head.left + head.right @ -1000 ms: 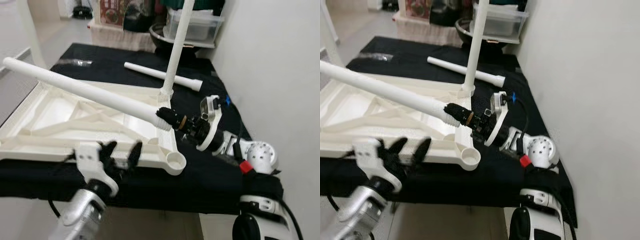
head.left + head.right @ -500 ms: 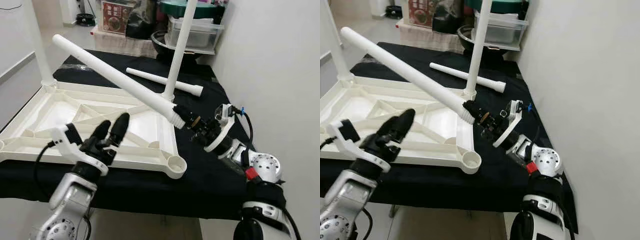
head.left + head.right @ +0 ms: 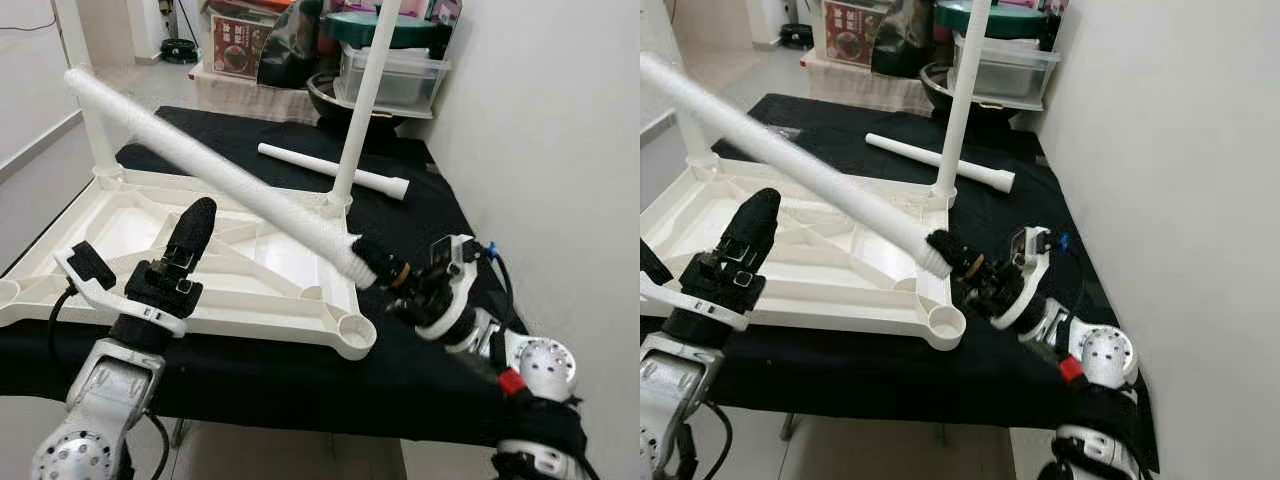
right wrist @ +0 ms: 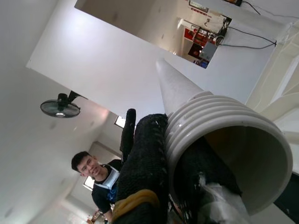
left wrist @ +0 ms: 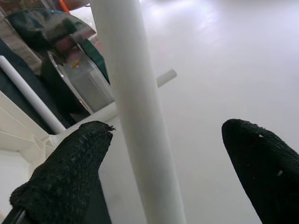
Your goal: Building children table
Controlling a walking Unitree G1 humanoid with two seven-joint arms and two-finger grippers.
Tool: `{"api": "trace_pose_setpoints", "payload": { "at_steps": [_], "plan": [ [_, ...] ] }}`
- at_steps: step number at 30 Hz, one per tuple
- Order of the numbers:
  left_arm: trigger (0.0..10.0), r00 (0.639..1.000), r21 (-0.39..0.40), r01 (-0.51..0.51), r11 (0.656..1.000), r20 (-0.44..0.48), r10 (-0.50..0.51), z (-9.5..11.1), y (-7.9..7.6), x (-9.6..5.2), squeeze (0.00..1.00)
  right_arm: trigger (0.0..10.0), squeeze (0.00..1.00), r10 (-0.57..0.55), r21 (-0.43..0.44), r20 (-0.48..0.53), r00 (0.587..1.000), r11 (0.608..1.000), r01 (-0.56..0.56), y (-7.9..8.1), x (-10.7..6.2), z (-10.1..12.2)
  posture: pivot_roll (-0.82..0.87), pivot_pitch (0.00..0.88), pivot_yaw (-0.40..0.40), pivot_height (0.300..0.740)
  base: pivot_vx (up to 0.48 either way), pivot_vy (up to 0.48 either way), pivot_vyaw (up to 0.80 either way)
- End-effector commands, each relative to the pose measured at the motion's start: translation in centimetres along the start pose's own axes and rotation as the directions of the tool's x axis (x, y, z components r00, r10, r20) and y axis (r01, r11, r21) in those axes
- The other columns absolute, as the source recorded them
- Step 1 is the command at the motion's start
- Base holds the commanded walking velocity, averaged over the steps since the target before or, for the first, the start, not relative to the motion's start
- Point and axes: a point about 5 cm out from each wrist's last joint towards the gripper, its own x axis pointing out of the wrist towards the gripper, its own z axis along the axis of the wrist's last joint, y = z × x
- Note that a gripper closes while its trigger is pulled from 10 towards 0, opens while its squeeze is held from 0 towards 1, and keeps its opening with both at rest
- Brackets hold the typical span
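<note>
The white tabletop [image 3: 120, 225] lies upside down on a black-covered table [image 3: 430, 370]. Two white legs stand upright in its far corners, one on the left [image 3: 88, 100] and one on the right [image 3: 362, 100]. My right gripper [image 3: 385, 272] is shut on the threaded end of a third leg [image 3: 220, 175], which slants up to the left just above the empty near-right socket [image 3: 352, 335]. A fourth leg [image 3: 330, 170] lies loose on the cloth behind. My left gripper [image 3: 192, 228] is open and raised over the tabletop's near edge, beside the slanted leg.
A white wall runs close along the right side. Behind the table stand a clear plastic box [image 3: 392, 75], a dark bowl [image 3: 328, 92] and other clutter. A person [image 4: 100, 179] appears in the right wrist view.
My left gripper has lifted and turned its fingers upward beside the slanted leg. The right gripper has brought the leg's threaded end a little nearer the corner socket.
</note>
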Motion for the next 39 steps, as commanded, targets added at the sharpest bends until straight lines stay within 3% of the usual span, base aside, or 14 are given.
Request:
{"api": "trace_pose_setpoints", "payload": {
  "at_steps": [1, 15, 31, 32, 35, 36, 37, 38, 39],
  "plan": [
    [10.0, 1.0, -0.013, 0.012, 1.0, -0.025, -0.012, -0.3, 0.0, 0.0, 0.0, 0.0, 0.0, 0.04, -0.013, -0.005, 0.999, 0.999, -0.04, 0.6, 0.0, 0.1, 0.1, 0.022, -0.111, 0.74, 0.0, 0.0, 0.0],
    [10.0, 1.0, -0.079, 0.02, 0.997, -0.013, -0.021, 1.0, 0.2, 0.2, 0.0, 0.0, 0.0, 0.073, 0.012, -0.128, 0.989, 0.997, -0.072, 1.1, 0.1, -2.2, 0.09, 0.015, -0.107, 0.74, 0.0, 0.0, 0.0],
    [10.0, 0.998, -0.17, 0.042, 0.984, 0.057, -0.033, 2.3, 0.0, 0.4, 0.0, 0.0, 0.0, 0.07, 0.024, -0.164, 0.984, 0.997, -0.067, 0.9, 0.2, -3.2, 0.08, 0.024, -0.106, 0.74, 0.0, 0.0, 0.0],
    [8.7, 0.998, -0.163, 0.04, 0.986, 0.054, -0.031, 2.2, 0.0, 0.4, 0.0, 0.0, 0.0, 0.074, 0.023, -0.167, 0.983, 0.997, -0.071, 1.0, 0.3, -3.2, 0.09, 0.024, -0.113, 0.74, 0.0, 0.0, 0.0],
    [8.7, 0.998, -0.158, 0.037, 0.987, 0.052, -0.029, 2.2, 0.0, 0.4, 0.0, 0.0, 0.0, 0.077, 0.022, -0.17, 0.982, 0.997, -0.074, 1.1, 0.3, -3.3, 0.09, 0.024, -0.113, 0.74, 0.0, 0.0, 0.0],
    [3.3, 0.998, -0.157, 0.038, 0.987, 0.052, -0.03, 2.2, 0.0, 0.5, 0.0, 0.0, 0.0, 0.083, 0.023, -0.171, 0.982, 0.997, -0.08, 1.1, 0.4, -3.2, 0.08, 0.028, -0.114, 0.74, 0.0, 0.0, 0.0],
    [8.5, 0.998, -0.161, 0.041, 0.986, 0.056, -0.033, 2.2, -0.1, 0.5, 0.0, 0.0, 0.0, 0.085, 0.021, -0.174, 0.981, 0.996, -0.083, 1.2, 0.4, -3.2, 0.08, 0.028, -0.116, 0.74, 0.0, 0.0, 0.0],
    [0.0, 0.997, -0.161, 0.03, 0.986, 0.073, -0.019, 2.4, 0.1, 0.5, 0.0, 0.0, 0.0, 0.085, 0.017, -0.178, 0.98, 0.996, -0.083, 1.2, 0.4, -3.1, 0.08, 0.028, -0.117, 0.74, 0.0, 0.0, 0.0],
    [0.0, 0.996, -0.161, 0.022, 0.987, 0.085, -0.008, 2.5, 0.2, 0.4, 0.0, 0.0, 0.0, 0.084, 0.014, -0.18, 0.98, 0.996, -0.083, 1.3, 0.4, -3.1, 0.08, 0.028, -0.117, 0.74, 0.0, 0.0, 0.0]
  ]
}}
